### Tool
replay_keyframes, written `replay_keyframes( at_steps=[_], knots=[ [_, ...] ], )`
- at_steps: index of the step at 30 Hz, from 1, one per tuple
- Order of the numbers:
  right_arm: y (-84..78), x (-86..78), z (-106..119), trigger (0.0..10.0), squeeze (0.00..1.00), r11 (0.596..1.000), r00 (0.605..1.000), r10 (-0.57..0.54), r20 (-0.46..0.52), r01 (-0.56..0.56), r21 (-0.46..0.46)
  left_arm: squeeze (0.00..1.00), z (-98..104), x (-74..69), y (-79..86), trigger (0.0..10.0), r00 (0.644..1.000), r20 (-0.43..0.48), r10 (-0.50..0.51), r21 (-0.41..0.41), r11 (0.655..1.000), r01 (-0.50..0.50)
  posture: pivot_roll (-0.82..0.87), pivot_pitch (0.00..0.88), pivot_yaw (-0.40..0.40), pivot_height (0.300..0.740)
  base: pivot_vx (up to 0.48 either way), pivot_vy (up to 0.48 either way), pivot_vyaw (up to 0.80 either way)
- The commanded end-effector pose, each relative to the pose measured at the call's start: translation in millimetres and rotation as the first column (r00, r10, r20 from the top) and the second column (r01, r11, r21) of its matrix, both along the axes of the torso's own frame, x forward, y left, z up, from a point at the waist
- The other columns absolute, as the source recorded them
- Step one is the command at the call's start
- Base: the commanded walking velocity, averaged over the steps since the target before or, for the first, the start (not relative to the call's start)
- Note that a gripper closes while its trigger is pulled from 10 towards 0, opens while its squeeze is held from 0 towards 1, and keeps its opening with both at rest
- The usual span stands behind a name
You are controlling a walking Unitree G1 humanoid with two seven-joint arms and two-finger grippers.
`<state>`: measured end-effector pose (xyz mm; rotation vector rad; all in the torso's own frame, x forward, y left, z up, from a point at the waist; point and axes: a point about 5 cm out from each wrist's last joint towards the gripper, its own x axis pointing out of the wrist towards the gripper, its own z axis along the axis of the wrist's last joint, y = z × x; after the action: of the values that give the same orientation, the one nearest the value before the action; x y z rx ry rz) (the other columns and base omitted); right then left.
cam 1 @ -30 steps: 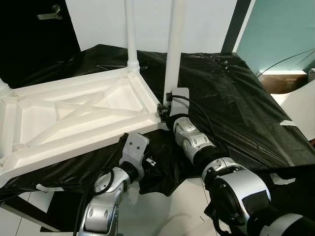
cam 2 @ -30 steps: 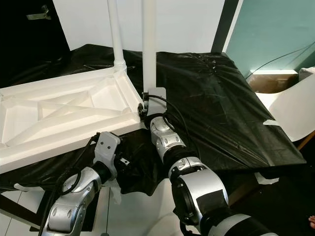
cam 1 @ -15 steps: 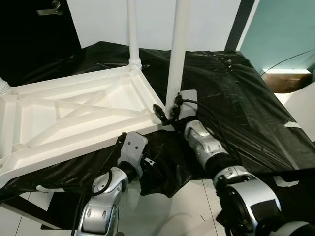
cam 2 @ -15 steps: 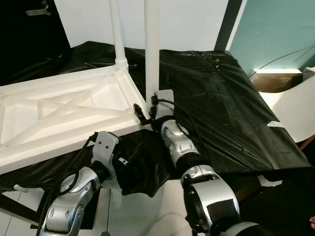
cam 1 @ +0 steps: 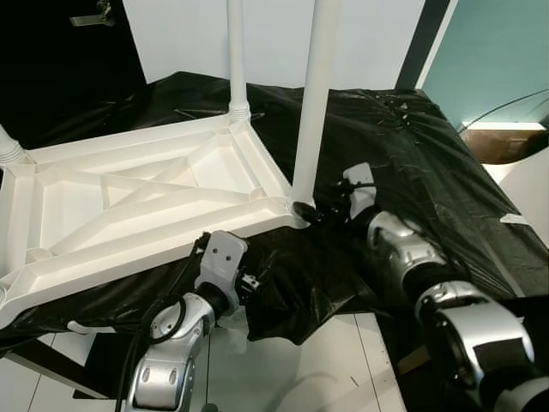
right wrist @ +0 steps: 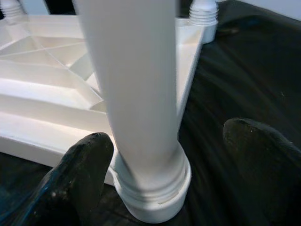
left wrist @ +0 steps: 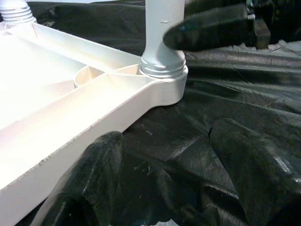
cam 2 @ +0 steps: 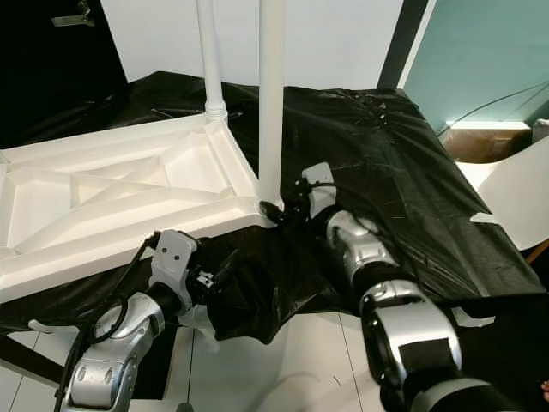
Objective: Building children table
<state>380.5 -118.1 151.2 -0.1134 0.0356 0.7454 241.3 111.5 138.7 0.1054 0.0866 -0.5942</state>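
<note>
Lying upside down on the black sheet, the white tabletop showed its ribbed underside to the ceiling, its long side running from the robot's far left toward the middle of the covered surface. At its near right corner stood a white leg — bolt upright, long axis vertical, its foot end pointing straight up out of the picture and its collar seated in the corner socket. A second leg rose just as straight from the far right corner, and a stub of a third peeked in at the left edge.

The right gripper was low at the base of the near leg, coming in from the robot's right over the sheet. Its two black fingers were spread wide, one on either side of the collar; whether they touched it could not be told, and they were not clamped on it. From the left wrist camera one right fingertip sat close against the leg just above the collar.

The left gripper hovered below the tabletop's near edge, aimed at that same corner — fingers parted, holding nothing, black sheet between them. The left arm reached up from below the edge of the surface.
</note>
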Motion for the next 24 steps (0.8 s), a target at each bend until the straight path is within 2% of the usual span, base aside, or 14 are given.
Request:
replay_keyframes(
  at_steps=[1,8,9,17,18,19,20,21,22,24],
  knots=[
    [3.3,-0.5,-3.0,10.0,0.00,0.998,0.999,0.042,-0.017,-0.043,-0.051,0.00,1.0,2.2,2.8,10.0,0.997,0.006,0.072,0.003,0.997,-0.072,0.15,0.000,-0.076,0.740,0.000,0.000,0.00],
    [13.5,3.6,4.9,10.0,0.00,0.988,0.996,0.091,-0.005,-0.091,-0.124,0.00,2.5,3.6,3.6,10.0,0.997,0.012,0.076,0.004,0.997,-0.076,0.16,0.000,-0.076,0.740,0.000,0.000,0.00],
    [18.5,4.7,6.8,10.0,0.00,0.982,0.994,0.106,-0.001,-0.105,-0.157,0.00,3.0,3.9,4.1,10.0,0.997,0.014,0.078,0.004,0.997,-0.078,0.16,0.000,-0.074,0.740,0.000,0.000,0.00],
    [26.2,8.0,10.1,10.0,0.00,0.979,0.997,0.070,0.031,-0.063,-0.195,0.00,3.7,4.5,4.2,10.0,0.997,0.016,0.079,0.005,0.997,-0.079,0.16,0.000,-0.068,0.740,0.000,0.000,0.00],
    [27.6,8.1,9.9,8.2,0.00,0.979,0.997,0.066,0.033,-0.058,-0.197,0.00,3.8,4.6,4.0,10.0,0.997,0.016,0.077,0.005,0.997,-0.078,0.16,0.000,-0.066,0.740,0.000,0.000,0.00],
    [27.6,8.1,9.9,8.2,0.00,0.979,0.997,0.066,0.033,-0.058,-0.197,0.00,3.8,4.6,4.0,10.0,0.997,0.016,0.077,0.005,0.997,-0.078,0.16,0.000,-0.066,0.740,0.000,0.000,0.00],
    [29.3,7.5,8.3,4.0,0.00,0.976,0.997,0.068,0.035,-0.060,-0.209,0.00,3.9,4.8,3.4,10.0,0.997,0.016,0.074,0.006,0.997,-0.075,0.16,0.000,-0.061,0.740,0.000,0.000,0.00],
    [29.3,7.5,8.3,4.0,0.00,0.976,0.997,0.068,0.035,-0.060,-0.209,0.00,3.9,4.8,3.4,10.0,0.997,0.016,0.074,0.006,0.997,-0.075,0.16,0.000,-0.061,0.740,0.000,0.000,0.00],
    [30.0,6.9,6.5,0.0,0.00,0.973,0.997,0.071,0.034,-0.062,-0.221,0.00,4.0,4.9,3.2,10.0,0.997,0.016,0.072,0.006,0.997,-0.072,0.16,0.000,-0.058,0.740,0.000,0.000,0.00],
    [30.0,6.9,6.5,0.0,0.00,0.973,0.997,0.071,0.034,-0.062,-0.221,0.00,4.0,4.9,3.2,10.0,0.997,0.016,0.072,0.006,0.997,-0.072,0.16,0.000,-0.058,0.740,0.000,0.000,0.00]
  ],
)
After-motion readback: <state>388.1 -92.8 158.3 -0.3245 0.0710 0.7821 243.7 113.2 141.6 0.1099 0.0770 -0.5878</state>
